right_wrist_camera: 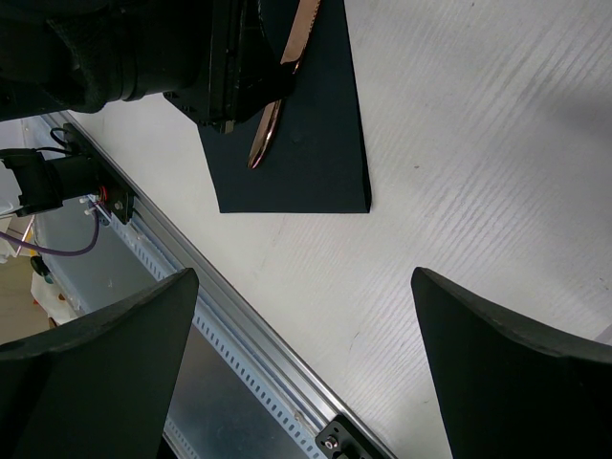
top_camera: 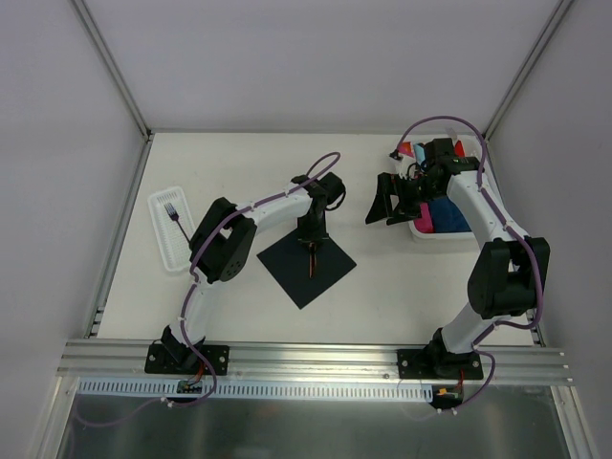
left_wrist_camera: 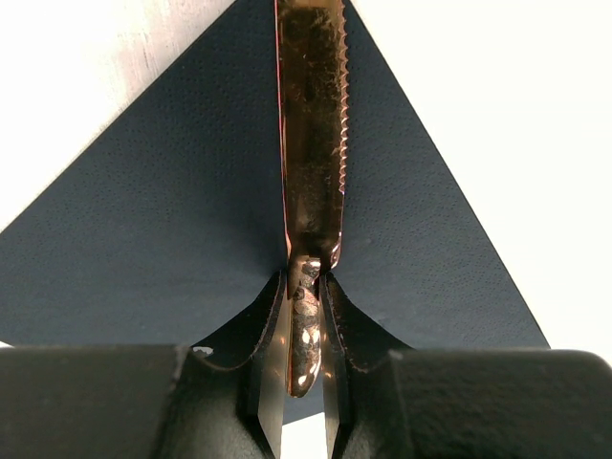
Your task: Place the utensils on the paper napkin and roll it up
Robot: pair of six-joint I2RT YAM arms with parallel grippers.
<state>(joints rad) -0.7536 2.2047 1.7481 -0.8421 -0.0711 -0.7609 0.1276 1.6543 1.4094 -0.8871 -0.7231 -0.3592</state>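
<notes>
An aluminium rail [top_camera: 316, 359] is running along the near edge of the tabletop [top_camera: 382, 296], carrying both arm bases. Just beyond it, near the middle, the paper napkin [top_camera: 330, 263] [left_wrist_camera: 143, 239] [right_wrist_camera: 325, 153] is lying flat and unrolled, turned like a diamond, with one corner pointing at 6 o'clock.

The left tool [top_camera: 312, 245] [left_wrist_camera: 306, 287] is standing over the napkin's far half, its fingers pressing together on the handle of a copper-coloured serrated knife [top_camera: 312, 260] [left_wrist_camera: 311, 124] [right_wrist_camera: 273, 120]. The knife is running along the napkin's middle line, from 12 to 6 o'clock. Whether it is touching the paper is not clear.

At 9 o'clock from the napkin, well apart, a dark fork [top_camera: 173, 212] is lying in a white tray [top_camera: 170, 251].

At 2 o'clock, the right tool [top_camera: 387, 208] [right_wrist_camera: 301, 287] is hovering with its fingers spread wide and holding nothing. Just to the right of it, a white bin [top_camera: 421, 235] is holding blue, pink and red soft things [top_camera: 448, 216].
</notes>
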